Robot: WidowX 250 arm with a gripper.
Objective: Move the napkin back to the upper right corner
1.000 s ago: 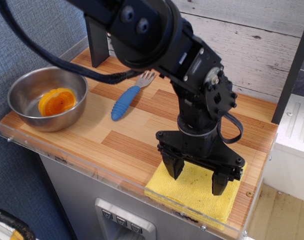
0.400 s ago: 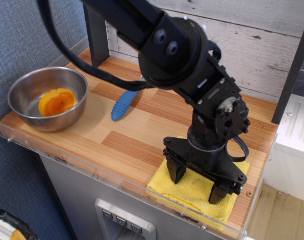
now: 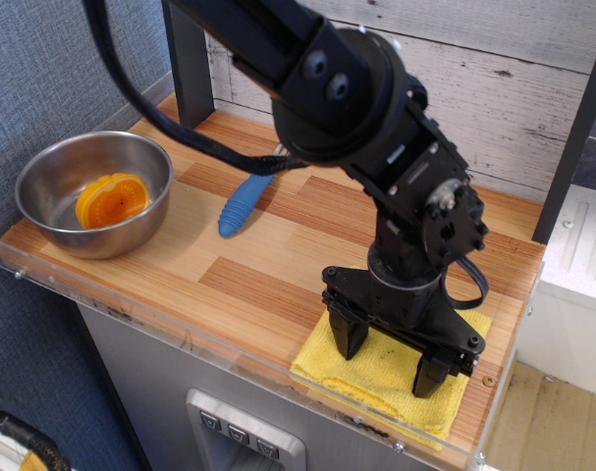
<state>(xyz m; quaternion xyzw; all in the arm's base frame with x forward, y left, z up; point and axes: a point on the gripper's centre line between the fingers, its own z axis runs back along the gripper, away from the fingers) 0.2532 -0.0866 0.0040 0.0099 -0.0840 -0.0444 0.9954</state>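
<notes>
At the near right corner of the tabletop, the black two-fingered gripper (image 3: pixel 392 356) points straight down with its fingers (image 3: pixel 350 337) spread wide apart, both tips on or just above the bright yellow, square, folded terry cloth napkin (image 3: pixel 388 377). Whether the tips actually press the cloth cannot be told. The wide spread suits a pinch from above: closing the fingers would bunch the soft cloth between them, since a flat cloth offers no edge to grasp.

The napkin lies flat against the clear acrylic lip (image 3: pixel 229 345) that runs along the near edge, so it has not yet been lifted. The bulky black robot arm (image 3: pixel 347 98) reaches in from the upper left and hides the middle of the table behind it.

The upper right corner (image 3: pixel 509 211) of the striped light and reddish-brown wooden plank tabletop (image 3: pixel 248 265), where the whitewashed plank wall (image 3: pixel 494 88) meets a black post (image 3: pixel 572 137), is bare and lies directly beyond the napkin, a short carry away.

Well apart to the left, a blue ribbed plastic handle (image 3: pixel 243 203) and a round steel bowl (image 3: pixel 91 191) holding an orange object (image 3: pixel 111 199) are clear of that path.
</notes>
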